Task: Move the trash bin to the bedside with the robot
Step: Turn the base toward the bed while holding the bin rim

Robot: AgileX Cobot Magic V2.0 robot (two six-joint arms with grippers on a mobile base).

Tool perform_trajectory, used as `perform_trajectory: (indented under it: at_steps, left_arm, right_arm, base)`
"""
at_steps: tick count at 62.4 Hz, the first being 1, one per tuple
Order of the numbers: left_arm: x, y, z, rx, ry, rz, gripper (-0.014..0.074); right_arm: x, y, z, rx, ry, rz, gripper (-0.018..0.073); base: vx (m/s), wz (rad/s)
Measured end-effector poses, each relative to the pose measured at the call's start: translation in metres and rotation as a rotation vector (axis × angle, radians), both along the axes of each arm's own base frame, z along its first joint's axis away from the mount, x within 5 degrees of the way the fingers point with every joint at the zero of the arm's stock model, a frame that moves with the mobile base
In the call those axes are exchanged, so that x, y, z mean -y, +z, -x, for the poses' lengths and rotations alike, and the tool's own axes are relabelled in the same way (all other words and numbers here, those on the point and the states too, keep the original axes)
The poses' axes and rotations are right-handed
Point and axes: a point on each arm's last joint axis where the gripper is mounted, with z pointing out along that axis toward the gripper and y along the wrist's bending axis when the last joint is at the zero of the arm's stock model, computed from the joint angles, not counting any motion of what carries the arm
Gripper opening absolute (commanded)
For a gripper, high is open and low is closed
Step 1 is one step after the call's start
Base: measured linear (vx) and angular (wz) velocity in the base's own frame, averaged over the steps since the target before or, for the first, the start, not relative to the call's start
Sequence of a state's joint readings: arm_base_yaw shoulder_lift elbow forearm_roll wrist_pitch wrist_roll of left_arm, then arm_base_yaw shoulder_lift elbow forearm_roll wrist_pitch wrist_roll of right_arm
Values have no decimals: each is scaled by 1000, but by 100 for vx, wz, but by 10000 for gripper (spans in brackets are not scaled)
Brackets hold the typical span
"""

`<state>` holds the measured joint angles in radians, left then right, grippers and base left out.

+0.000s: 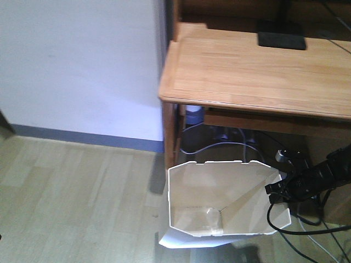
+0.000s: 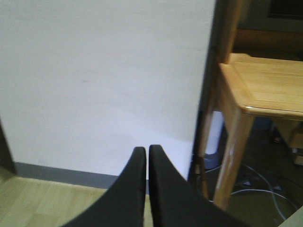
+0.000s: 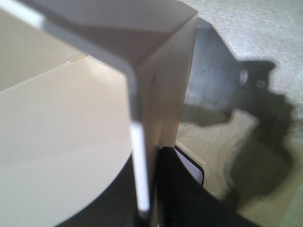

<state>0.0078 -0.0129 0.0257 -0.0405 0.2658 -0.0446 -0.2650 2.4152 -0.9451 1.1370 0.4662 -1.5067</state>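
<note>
The white trash bin with its angular rim stands on the wooden floor in front of the desk, cream inside. My right gripper is shut on the bin's right rim; in the right wrist view the thin bin wall runs between the two black fingers. My left gripper is shut on nothing and points at the white wall. The bed is out of view.
A light wooden desk stands just behind the bin, with cables and a power strip under it. A white wall with a grey skirting board fills the left. Bare wooden floor lies to the left of the bin.
</note>
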Motion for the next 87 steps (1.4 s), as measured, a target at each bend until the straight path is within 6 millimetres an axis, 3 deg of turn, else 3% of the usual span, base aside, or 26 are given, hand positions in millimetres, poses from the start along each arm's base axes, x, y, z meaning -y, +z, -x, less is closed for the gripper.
perform_trajectory:
  at_steps: [87]
  left_arm:
    - [0,0,0,0,0,0,-6]
  right_arm:
    - [0,0,0,0,1,0,-5]
  base:
    - [2,50]
